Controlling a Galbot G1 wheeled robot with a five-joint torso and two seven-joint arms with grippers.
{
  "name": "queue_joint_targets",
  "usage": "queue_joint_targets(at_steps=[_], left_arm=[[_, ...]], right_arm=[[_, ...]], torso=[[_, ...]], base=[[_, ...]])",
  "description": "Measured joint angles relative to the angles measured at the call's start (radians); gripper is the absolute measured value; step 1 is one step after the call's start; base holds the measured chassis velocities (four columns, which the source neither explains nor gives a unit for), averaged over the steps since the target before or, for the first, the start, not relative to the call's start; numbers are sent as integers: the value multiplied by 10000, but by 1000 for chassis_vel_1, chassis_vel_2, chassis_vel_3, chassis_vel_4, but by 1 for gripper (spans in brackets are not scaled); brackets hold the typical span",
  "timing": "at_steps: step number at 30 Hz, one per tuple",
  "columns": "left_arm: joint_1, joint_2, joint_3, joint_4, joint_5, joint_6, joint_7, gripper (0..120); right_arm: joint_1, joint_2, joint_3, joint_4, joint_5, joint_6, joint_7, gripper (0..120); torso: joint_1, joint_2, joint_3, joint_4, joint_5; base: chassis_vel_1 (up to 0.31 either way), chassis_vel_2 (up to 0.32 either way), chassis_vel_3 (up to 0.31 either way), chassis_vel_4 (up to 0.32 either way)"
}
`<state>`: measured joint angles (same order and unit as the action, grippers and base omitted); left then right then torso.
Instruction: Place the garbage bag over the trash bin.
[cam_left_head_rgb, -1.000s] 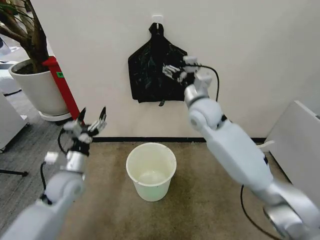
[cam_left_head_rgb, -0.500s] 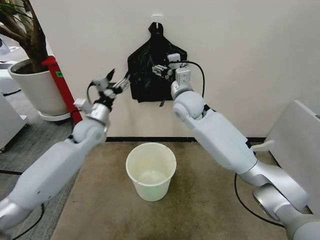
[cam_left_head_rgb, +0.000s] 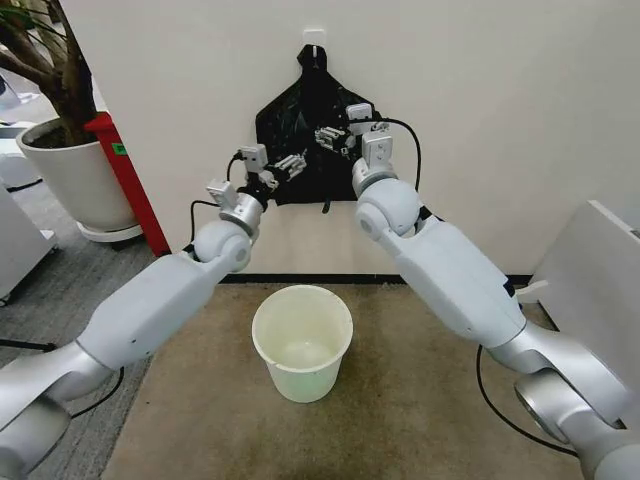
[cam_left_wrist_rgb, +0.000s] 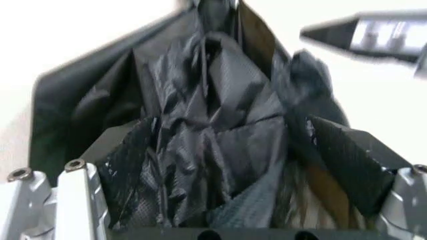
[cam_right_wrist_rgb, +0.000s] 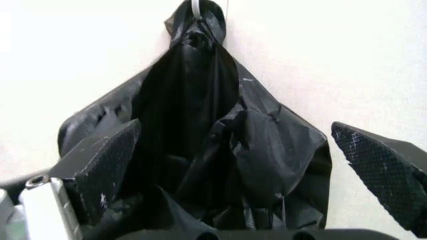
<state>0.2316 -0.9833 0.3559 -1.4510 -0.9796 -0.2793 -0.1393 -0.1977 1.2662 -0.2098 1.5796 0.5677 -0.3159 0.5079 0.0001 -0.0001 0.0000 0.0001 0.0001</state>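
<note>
Left gripper (cam_left_head_rgb: 290, 165) spread, pads (cam_left_wrist_rgb: 130, 170) straddling garbage bag (cam_left_head_rgb: 300, 125) on far wall hook (cam_left_head_rgb: 314, 48). Right gripper (cam_left_head_rgb: 330, 138) spread beside it. Trash bin (cam_left_head_rgb: 302, 342) near, below. Risk: thin film slipping or tearing at hook; grippers colliding.

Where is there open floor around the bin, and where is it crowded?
Bare carpet rings the trash bin, widest on its right toward the white panel. Crowded at the wall: left gripper and right gripper both at the hanging garbage bag.
</note>
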Motion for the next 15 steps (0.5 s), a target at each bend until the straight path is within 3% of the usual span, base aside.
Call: queue_joint_targets(at_steps=[12,15], left_arm=[[-703,-318,784,494,789,1012,-1109,90],[-821,-441,819,662,928,1166,-1286,76]], right_arm=[[-230,-122,253,204,-143,209,-151,100],[-325,-208,285,315,-279,271,-192,100]], torso=[[0,0,0,-1,1],[0,1,0,-2,0]], base=[[0,0,0,0],[0,0,0,0]])
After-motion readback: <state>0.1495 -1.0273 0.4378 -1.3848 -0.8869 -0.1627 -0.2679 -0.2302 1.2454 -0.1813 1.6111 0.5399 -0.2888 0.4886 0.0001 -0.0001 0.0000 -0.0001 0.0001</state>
